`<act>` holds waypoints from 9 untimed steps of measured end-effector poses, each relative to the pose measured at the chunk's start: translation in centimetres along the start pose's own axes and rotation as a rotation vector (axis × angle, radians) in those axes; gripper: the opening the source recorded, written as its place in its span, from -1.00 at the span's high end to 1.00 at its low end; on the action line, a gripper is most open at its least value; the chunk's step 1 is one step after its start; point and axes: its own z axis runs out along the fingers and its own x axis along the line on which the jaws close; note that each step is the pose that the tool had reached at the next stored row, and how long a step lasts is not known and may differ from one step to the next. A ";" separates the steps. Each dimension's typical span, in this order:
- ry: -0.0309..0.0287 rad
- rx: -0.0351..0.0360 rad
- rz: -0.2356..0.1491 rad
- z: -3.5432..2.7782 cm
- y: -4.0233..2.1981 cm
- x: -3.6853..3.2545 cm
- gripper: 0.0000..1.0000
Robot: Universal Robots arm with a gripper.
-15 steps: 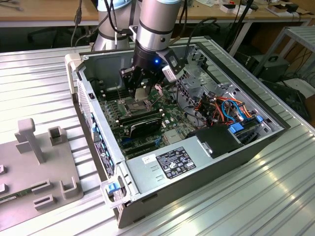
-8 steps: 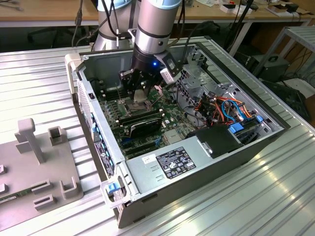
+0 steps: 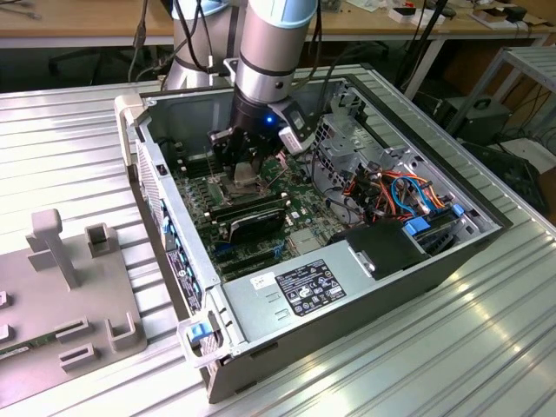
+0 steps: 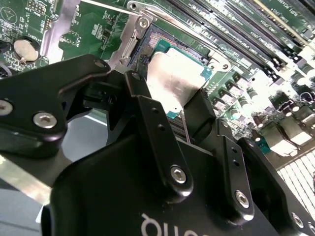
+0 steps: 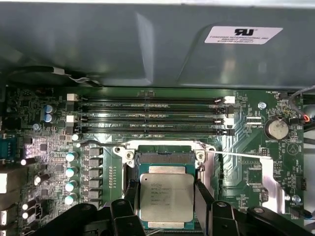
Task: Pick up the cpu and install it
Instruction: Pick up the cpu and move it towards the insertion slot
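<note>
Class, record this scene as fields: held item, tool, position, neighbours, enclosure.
held item: small flat square silvery cpu
tool: black two-fingered gripper, opening at the cpu's opposite edges
position: over the metal-framed square socket; seated or not, cannot tell
neighbours: long black memory slots beside the socket
enclosure: open grey metal computer case

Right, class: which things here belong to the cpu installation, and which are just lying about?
In the job: cpu, gripper opening around it, socket under it.
Lying about: memory slots, coin cell battery, power supply, orange and blue cables.
</note>
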 end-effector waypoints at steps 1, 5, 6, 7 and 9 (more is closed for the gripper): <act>0.0000 -0.0001 0.000 0.16 0.01 0.00 -0.09; 0.0000 0.0000 0.000 0.74 0.05 -0.02 -0.09; 0.0000 -0.0001 0.000 0.78 0.05 -0.02 -0.09; 0.0000 -0.0001 0.000 0.86 0.05 -0.05 -0.09; -0.0001 -0.0001 0.000 1.05 0.03 -0.13 -0.09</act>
